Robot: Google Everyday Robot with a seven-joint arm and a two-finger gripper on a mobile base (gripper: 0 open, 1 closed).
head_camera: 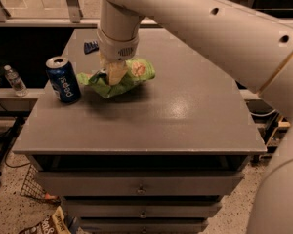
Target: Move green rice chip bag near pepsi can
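Observation:
The green rice chip bag (pixel 132 77) is a crinkly light-green bag lying on the grey cabinet top (pixel 185 111), left of centre. My gripper (pixel 114 75) comes down from above and is opening at the bag's middle. The pepsi can (pixel 63 79) stands upright, dark blue with a silver top, just left of the bag. The bag's left tip nearly reaches the can. My arm hides part of the bag.
A small dark blue wrapper (pixel 91 46) lies at the back left of the cabinet top. A clear plastic bottle (pixel 14 81) stands on a lower ledge to the left. Drawers are below the front edge. A wire basket (pixel 31 184) and litter sit on the floor.

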